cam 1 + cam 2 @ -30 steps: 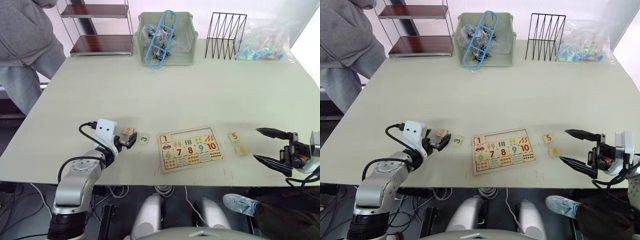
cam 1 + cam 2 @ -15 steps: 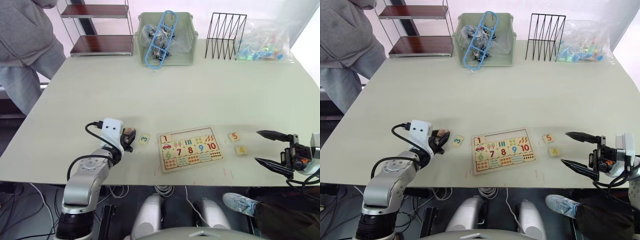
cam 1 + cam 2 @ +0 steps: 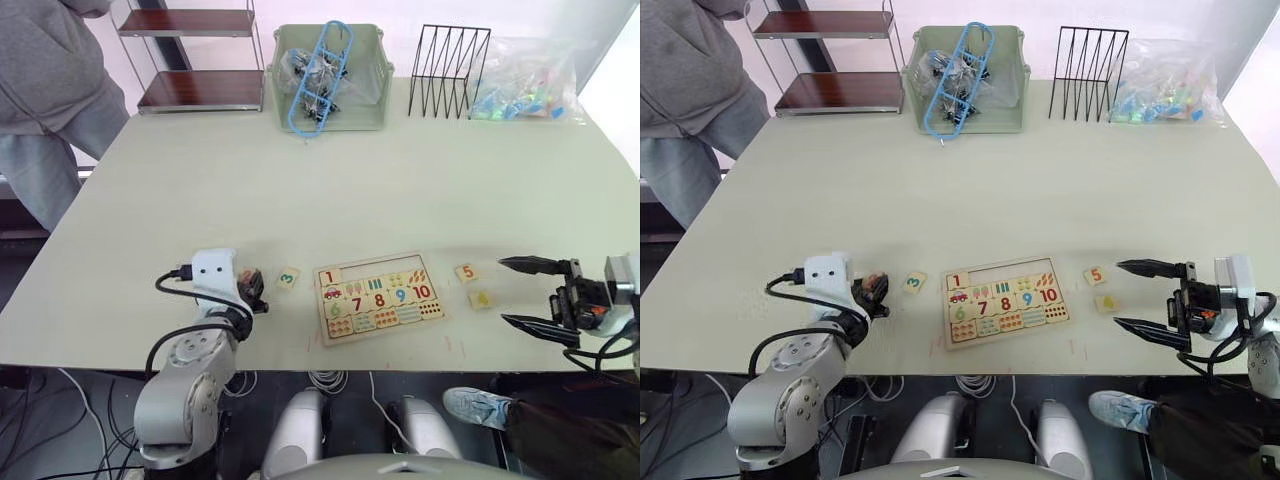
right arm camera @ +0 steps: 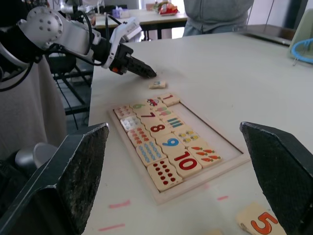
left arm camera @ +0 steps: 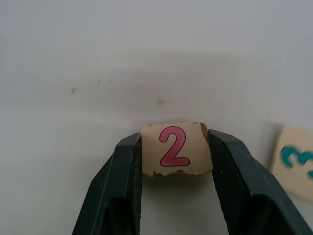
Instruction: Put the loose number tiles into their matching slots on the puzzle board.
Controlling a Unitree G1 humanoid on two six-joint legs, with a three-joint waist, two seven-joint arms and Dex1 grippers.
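Left wrist view: 2 tile (image 5: 176,149) pinched in left claw (image 5: 175,169).

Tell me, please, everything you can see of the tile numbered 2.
The 2 tile is a small square of pale wood printed with a red digit 2 outlined in darker red. Its near edge looks chipped and rough. It lies flat on the pale table, digit up, clamped at its two sides between the black fingers of the left gripper. It sits off the left of the puzzle board, with the 3 tile beside it, apart and not touching.
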